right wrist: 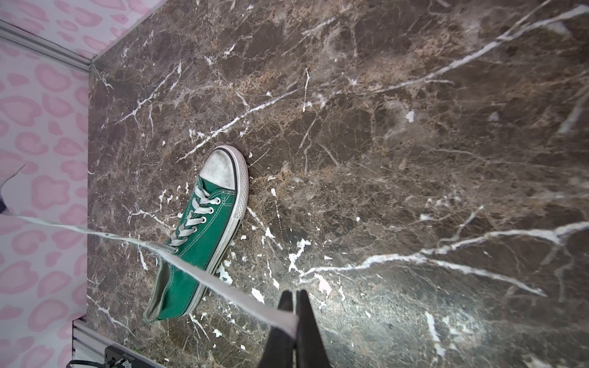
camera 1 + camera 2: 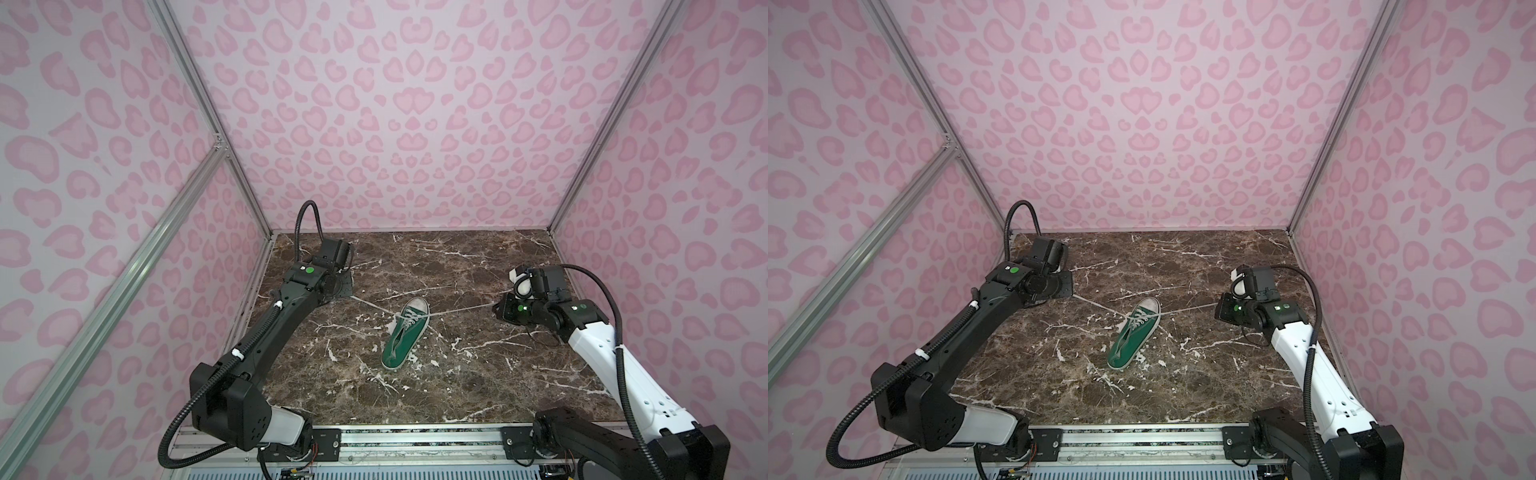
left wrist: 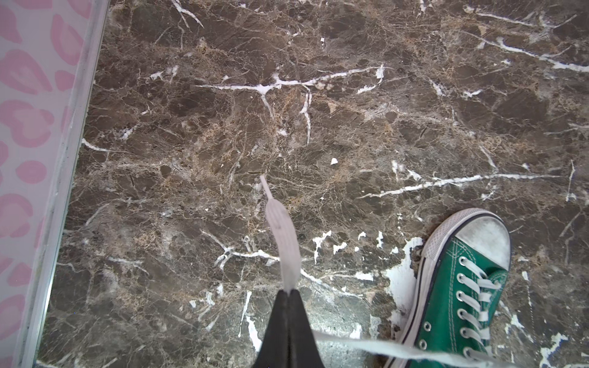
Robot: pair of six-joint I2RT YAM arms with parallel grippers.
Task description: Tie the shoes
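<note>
In both top views the green shoe (image 2: 404, 333) lay near the middle of the marble desk (image 2: 457, 386), toe pointing away from the arm bases. The left gripper (image 2: 349, 294) and right gripper (image 2: 498, 308) stood well apart on either side of it. Each held one end of the white laces (image 2: 457, 309), which ran taut from the shoe outward to both sides and appeared to cross above the eyelets.

Left wrist view: the fingers (image 3: 280, 318) were pressed together, pinching a lace whose free tip (image 3: 280, 229) projected beyond them. The shoe (image 3: 459, 296) sat just beside, toe cap visible.

Right wrist view: the fingers (image 1: 306, 318) were likewise pressed together on a lace (image 1: 223, 283) stretched tight back to the shoe (image 1: 204, 229).

Assessment: a first crossing seemed drawn tight, though whether it was a true knot could not be confirmed. No bow loops were visible; forming and tightening the bow remained outstanding.
</note>
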